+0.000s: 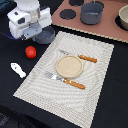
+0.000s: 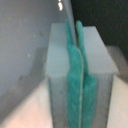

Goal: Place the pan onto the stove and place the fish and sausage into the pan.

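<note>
Gripper (image 2: pixel 77 75) fingers pressed together next to the pan (image 1: pixel 45 35), which sits beside the stove (image 1: pixel 75 17); sausage (image 1: pixel 31 51) and fish (image 1: pixel 18 69) lie near the pan

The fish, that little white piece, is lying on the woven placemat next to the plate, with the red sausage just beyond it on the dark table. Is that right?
Not quite. The fish lies on the dark table, off the edge of the woven placemat, on the exterior view's left. The exterior view shows this. The rest holds: the red sausage sits just beyond it on the dark table.
</note>
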Robot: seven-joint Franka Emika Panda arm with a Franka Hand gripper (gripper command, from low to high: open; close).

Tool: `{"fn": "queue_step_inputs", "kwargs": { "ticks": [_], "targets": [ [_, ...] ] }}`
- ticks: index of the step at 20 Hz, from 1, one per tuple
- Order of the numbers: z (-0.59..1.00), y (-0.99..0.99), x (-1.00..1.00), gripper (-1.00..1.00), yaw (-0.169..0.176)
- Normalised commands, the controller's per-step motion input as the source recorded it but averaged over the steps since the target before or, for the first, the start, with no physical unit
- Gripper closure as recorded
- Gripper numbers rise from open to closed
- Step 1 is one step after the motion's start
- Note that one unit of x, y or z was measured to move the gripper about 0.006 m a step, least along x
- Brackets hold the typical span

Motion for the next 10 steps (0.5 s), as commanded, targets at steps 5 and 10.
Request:
{"fn": "queue_step_inputs", "kwargs": {
  "ticks": [5,10],
  "targets": [
    [1.00,0.06,0.01,1.00,-0.076],
    [0.93,0.38,0.27,1.00,-0.018]
  ]
}}
